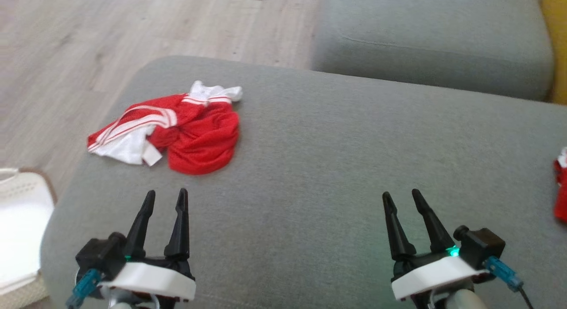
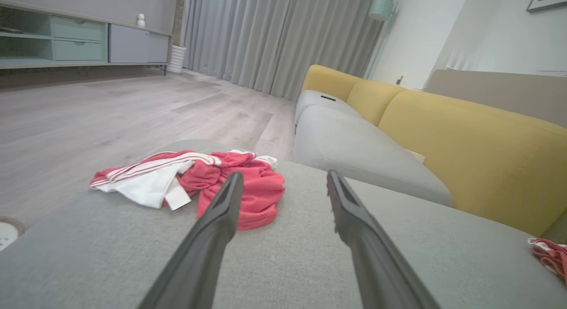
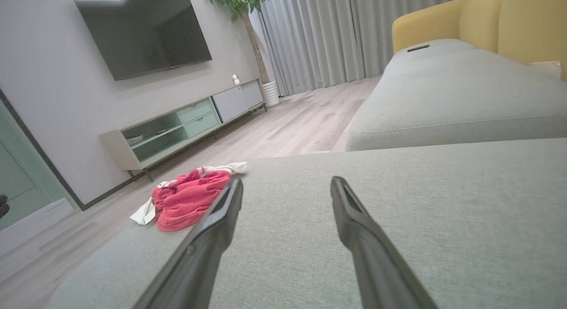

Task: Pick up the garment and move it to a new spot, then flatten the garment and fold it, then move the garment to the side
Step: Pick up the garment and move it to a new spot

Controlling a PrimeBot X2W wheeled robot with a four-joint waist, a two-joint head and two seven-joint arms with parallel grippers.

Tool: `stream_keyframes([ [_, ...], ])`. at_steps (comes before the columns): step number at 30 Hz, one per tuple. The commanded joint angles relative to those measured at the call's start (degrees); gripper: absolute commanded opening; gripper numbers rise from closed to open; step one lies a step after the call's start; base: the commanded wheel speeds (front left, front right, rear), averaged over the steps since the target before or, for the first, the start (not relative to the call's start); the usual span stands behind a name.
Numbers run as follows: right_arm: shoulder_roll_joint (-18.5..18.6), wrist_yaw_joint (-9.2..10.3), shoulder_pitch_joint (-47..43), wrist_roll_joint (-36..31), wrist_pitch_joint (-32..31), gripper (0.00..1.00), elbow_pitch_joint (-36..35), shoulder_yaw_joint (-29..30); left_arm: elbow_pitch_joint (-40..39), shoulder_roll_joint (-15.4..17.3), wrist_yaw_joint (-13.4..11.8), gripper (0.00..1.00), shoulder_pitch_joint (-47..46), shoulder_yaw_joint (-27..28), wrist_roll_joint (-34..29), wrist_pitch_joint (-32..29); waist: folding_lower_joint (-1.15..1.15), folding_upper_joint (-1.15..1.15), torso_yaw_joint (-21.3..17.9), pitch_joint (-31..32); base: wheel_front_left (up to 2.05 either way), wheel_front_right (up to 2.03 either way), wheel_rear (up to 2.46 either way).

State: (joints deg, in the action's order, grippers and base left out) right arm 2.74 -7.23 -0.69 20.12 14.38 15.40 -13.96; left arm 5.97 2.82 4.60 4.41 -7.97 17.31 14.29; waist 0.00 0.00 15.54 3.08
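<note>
Both arms low at the near edge of the grey sofa seat [image 1: 319,176], fingers pointing away from us across the fabric.

Left pincer [image 1: 166,193]: jaws spread wide, nothing between them. We see bare cushion in the gap from the head view. In the left wrist view the near hem of the garment sits just past its left fingertip, no contact that we can make out.

Right pincer [image 1: 401,193]: also spread wide and holding nothing, over plain cushion, well apart from the garment.

Garment [image 1: 177,131]: red mesh with white panels and red-and-white striped trim, lying crumpled in a heap on the seat's far left part, near the rounded corner. A white section with a striped band trails out to the left, close to the cushion's edge. The red bulk bunches to the right. Not flattened, not folded.

A second red cloth [image 1: 561,189] lies at the far right edge of the seat, cut off by the frame; we cannot tell what it is.

Off the seat to the left, wooden floor [image 1: 88,34] and a white container [image 1: 20,220], too washed out to identify. Beyond the seat, another grey cushion [image 1: 434,38] with a yellow backrest [image 2: 465,149] behind it. The right wrist view takes in a wall-mounted television [image 3: 141,29] above a low cabinet [image 3: 177,127], and grey curtains [image 3: 319,34].
</note>
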Motion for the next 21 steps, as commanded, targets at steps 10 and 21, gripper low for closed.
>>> stream_keyframes([
  [10, 0.14, -0.25, 2.76, 1.26, 0.62, 1.0, -1.6, -1.69, -1.55, 0.06, 1.08, 1.0, -1.76, 3.89, -1.27, 0.71, 0.0, 0.0, 3.76, 0.05, 0.0, 0.0, 0.0],
  [21, 0.14, -0.25, 5.76, -1.01, 0.62, 1.0, -2.68, 0.99, 4.7, 3.53, 2.42, 1.0, -11.21, 6.4, -4.9, 0.71, 0.0, 0.0, 1.24, -7.04, 0.0, 0.0, 0.0],
])
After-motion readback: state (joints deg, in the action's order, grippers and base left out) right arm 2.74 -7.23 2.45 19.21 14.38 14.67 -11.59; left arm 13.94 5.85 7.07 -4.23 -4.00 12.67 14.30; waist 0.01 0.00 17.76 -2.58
